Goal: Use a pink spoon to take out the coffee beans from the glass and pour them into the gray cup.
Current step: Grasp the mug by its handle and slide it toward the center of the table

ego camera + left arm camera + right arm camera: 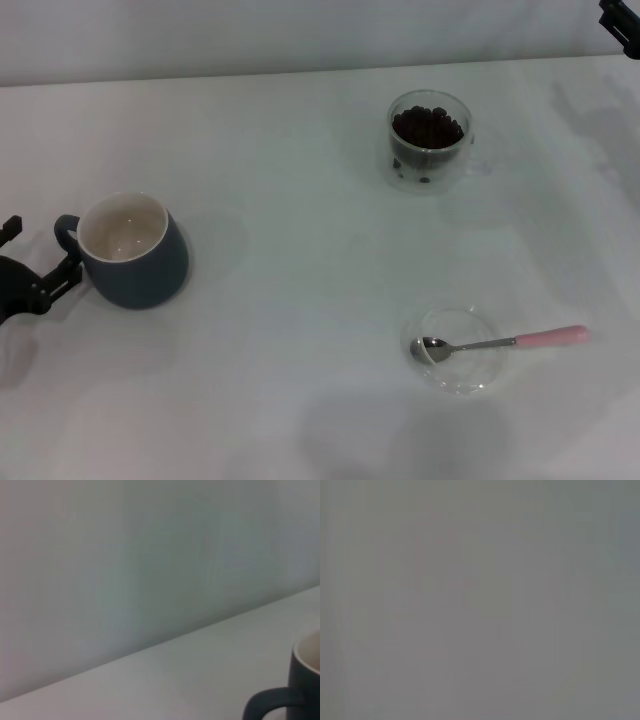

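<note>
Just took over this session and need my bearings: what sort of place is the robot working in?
Probably a plain test bench rather than a real kitchen: a bare white table against a blank wall, set with only a gray cup, a glass of coffee beans and a pink spoon on a saucer.

A dark blue-gray cup (133, 253) with a cream-white inside sits on a plain white table (280, 330). Near-black coffee beans (427, 126) fill a clear glass (429, 141). A spoon (497, 343) with a silver bowl and pale pink handle lies across a clear saucer (455, 350).
</note>
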You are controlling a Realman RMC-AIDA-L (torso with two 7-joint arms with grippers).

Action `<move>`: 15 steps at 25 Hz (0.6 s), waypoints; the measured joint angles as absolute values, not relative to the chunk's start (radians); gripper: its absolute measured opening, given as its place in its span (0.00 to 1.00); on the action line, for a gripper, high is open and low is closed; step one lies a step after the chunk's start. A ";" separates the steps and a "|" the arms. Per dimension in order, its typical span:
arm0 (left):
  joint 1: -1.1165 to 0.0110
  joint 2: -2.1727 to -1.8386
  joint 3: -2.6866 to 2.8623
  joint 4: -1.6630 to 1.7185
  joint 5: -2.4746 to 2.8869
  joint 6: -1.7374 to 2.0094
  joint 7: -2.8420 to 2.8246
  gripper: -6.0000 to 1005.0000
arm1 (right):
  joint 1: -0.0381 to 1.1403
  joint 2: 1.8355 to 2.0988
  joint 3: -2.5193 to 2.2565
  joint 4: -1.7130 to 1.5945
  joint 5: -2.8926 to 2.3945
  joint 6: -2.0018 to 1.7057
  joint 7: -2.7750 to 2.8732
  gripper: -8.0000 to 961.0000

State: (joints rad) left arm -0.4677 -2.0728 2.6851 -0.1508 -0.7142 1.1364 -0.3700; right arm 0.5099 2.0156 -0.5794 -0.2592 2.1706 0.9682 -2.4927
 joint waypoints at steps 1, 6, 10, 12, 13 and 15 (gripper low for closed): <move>-0.469 -2.073 2.681 -0.143 -0.723 1.130 -0.358 0.84 | 0.511 2.016 -0.580 -0.259 2.171 0.968 -2.493 0.89; -0.472 -2.073 2.675 -0.114 -0.771 1.104 -0.304 0.84 | 0.513 2.016 -0.580 -0.259 2.171 0.968 -2.493 0.89; -0.483 -2.074 2.677 -0.086 -0.790 1.067 -0.264 0.84 | 0.514 2.016 -0.579 -0.259 2.171 0.968 -2.493 0.89; -0.487 -2.075 2.678 -0.073 -0.791 1.053 -0.231 0.83 | 0.516 2.016 -0.580 -0.259 2.171 0.968 -2.493 0.89; -0.489 -2.075 2.679 -0.065 -0.791 1.045 -0.214 0.80 | 0.516 2.016 -0.581 -0.259 2.171 0.968 -2.493 0.89; -0.490 -2.076 2.678 -0.045 -0.792 1.029 -0.172 0.74 | 0.518 2.016 -0.581 -0.259 2.171 0.968 -2.493 0.89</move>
State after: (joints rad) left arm -0.4900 -2.0763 2.6778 -0.0453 -0.7916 1.0295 -0.1719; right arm 0.5179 2.0157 -0.5811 -0.2592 2.1706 0.9680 -2.4927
